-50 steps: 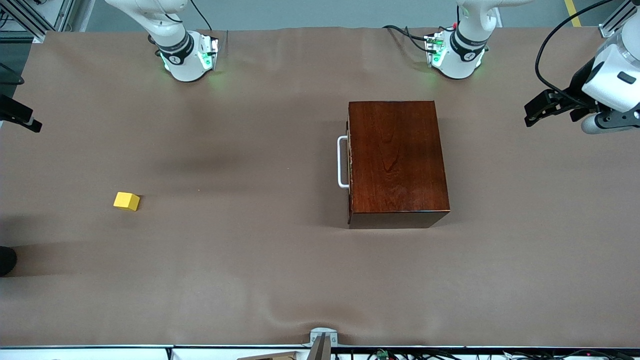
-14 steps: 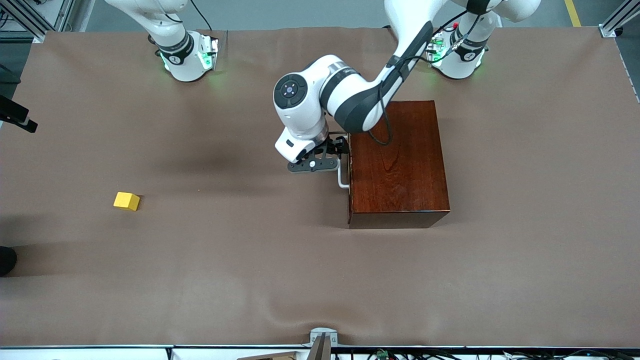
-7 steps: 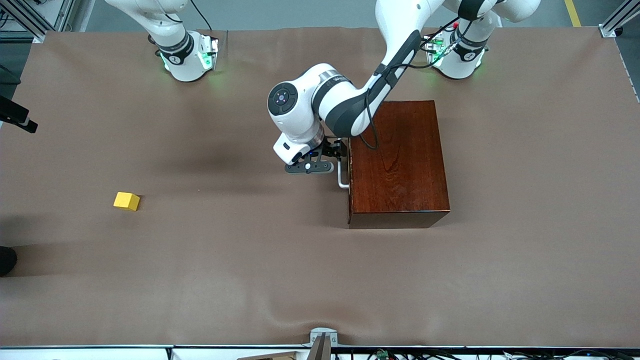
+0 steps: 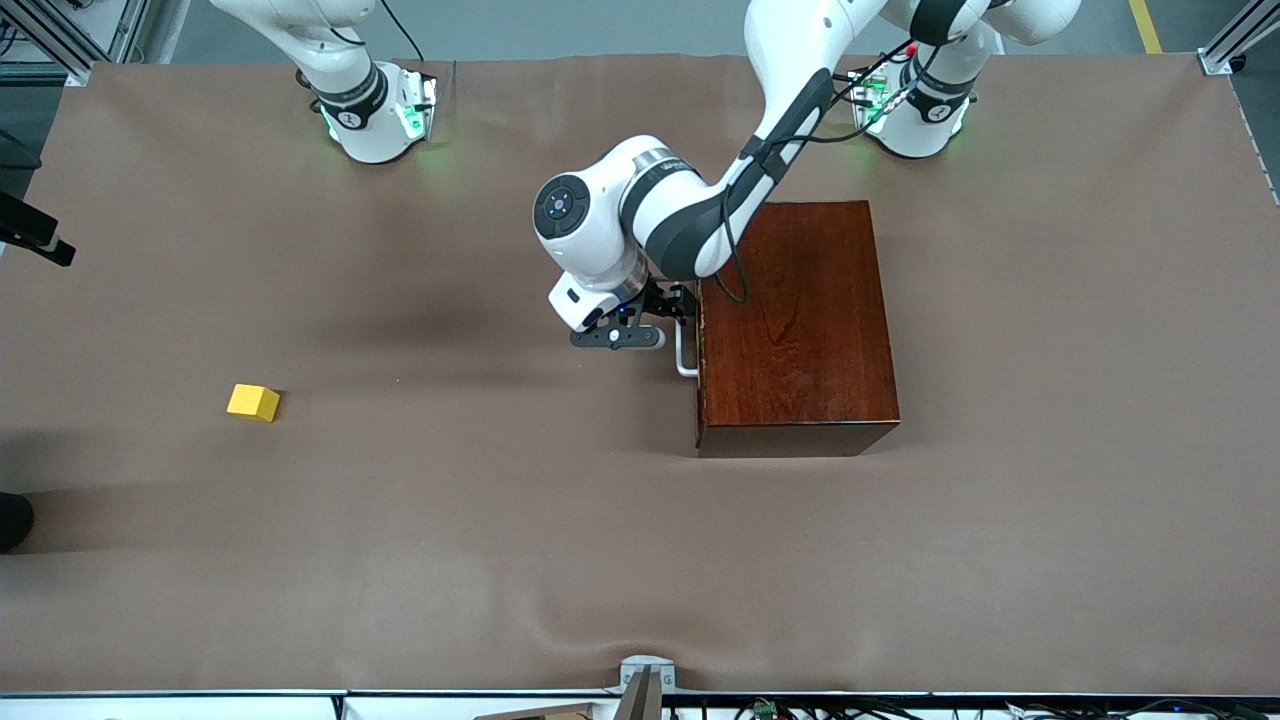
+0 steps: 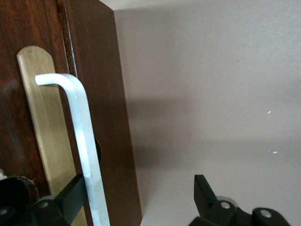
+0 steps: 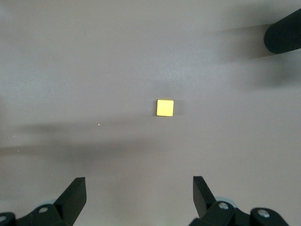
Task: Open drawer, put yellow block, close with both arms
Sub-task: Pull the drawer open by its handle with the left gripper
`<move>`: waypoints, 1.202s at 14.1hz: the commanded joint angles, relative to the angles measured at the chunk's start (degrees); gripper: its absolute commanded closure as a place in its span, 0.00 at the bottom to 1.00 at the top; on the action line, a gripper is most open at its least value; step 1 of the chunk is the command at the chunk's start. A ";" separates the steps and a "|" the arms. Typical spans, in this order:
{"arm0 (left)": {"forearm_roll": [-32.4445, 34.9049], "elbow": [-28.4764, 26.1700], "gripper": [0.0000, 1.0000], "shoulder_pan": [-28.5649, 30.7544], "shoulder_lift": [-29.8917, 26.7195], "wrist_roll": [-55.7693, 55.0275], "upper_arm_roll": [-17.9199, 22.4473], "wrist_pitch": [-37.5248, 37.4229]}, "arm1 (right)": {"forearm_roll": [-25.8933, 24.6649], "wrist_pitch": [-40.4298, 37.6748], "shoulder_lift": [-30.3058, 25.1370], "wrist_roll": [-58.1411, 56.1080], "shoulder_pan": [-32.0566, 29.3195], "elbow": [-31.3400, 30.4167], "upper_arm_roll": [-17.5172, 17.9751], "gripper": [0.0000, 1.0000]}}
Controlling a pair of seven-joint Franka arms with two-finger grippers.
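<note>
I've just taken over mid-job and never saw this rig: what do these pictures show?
Two white robot arms stand at a brown table. The wide picture looks down from across it; the other two come from wrist cameras. The left arm reaches to the wooden box, jaws open around the white handle of the shut drawer. The right arm waits, jaws open over the yellow block, which lies toward its end of the table. Nothing is held.
</note>
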 commanded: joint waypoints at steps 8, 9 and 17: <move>0.30 1.77 0.00 -0.81 1.95 -7.29 0.03 2.56 | 0.17 -0.26 0.55 -0.40 -1.30 1.02 0.79 0.00; -0.48 1.77 0.00 -0.81 1.95 -7.38 0.03 3.43 | 0.17 -0.26 0.55 -0.40 -1.30 1.02 0.79 0.00; -2.59 2.29 0.00 -1.42 2.83 -12.21 -0.32 9.68 | 0.17 -0.26 0.55 -0.40 -1.30 1.02 0.79 0.00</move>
